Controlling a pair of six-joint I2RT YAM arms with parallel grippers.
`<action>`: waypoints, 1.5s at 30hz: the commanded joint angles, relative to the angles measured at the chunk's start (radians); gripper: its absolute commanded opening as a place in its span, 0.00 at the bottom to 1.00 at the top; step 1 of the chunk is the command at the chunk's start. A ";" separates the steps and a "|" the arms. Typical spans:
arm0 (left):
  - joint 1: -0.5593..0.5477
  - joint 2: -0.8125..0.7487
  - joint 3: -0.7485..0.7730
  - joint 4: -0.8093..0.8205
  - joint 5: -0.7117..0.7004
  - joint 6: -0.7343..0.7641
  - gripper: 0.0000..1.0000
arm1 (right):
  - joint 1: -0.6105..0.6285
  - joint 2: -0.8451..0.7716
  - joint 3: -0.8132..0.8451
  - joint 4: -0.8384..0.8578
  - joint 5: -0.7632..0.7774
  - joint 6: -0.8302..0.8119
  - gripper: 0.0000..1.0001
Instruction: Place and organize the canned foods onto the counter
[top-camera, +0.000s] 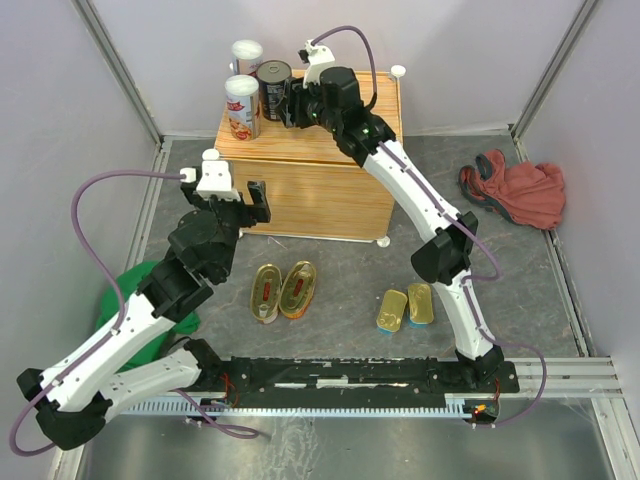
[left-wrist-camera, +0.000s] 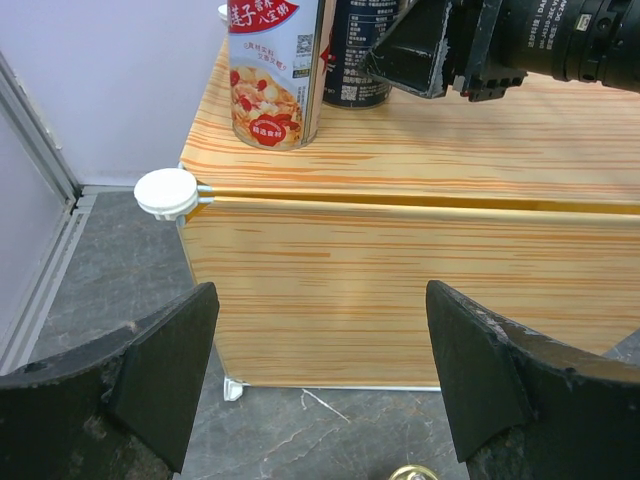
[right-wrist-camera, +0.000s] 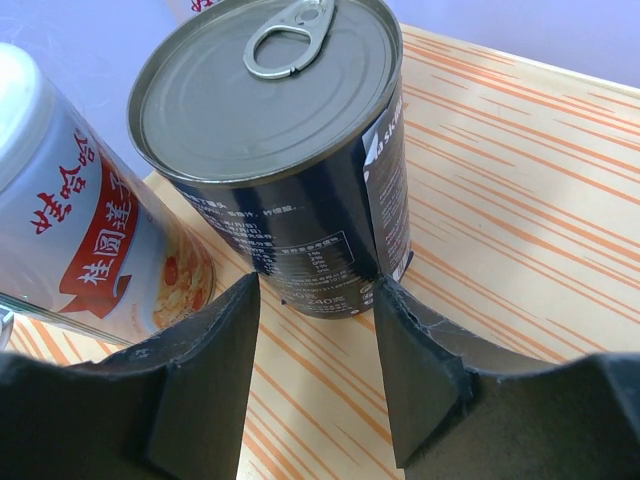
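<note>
Your right tool (right-wrist-camera: 317, 300) is narrowly parted and holds nothing, its tips just short of the dark can (right-wrist-camera: 290, 150) standing right of the two red-white cans on the counter (right-wrist-camera: 520, 200). If you swing sideways, you could knock it into the red-white can (right-wrist-camera: 90, 250) just beside it. Your left tool (left-wrist-camera: 320, 340) gapes wide, empty. The counter bears three cans; two oval tins (top-camera: 298, 288) and two blue tins (top-camera: 420, 303) lie on the table (top-camera: 330, 260).

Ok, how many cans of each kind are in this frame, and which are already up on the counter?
Tall red-and-white cans: 2, on the counter
Dark round can: 1, on the counter
Oval gold-red tins: 2, on the grey surface
Rectangular gold-blue tins: 2, on the grey surface
Total: 7 (3 on the counter, 4 not)
</note>
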 joint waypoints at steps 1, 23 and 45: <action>0.009 0.011 0.050 0.025 0.023 -0.018 0.90 | -0.006 0.011 0.053 0.075 -0.049 -0.002 0.57; 0.014 0.016 0.080 -0.031 0.013 -0.062 0.90 | 0.007 -0.019 -0.029 0.141 -0.121 0.048 0.58; 0.015 0.027 0.050 -0.452 0.076 -0.559 0.91 | 0.012 -0.572 -0.520 0.044 0.102 0.015 0.71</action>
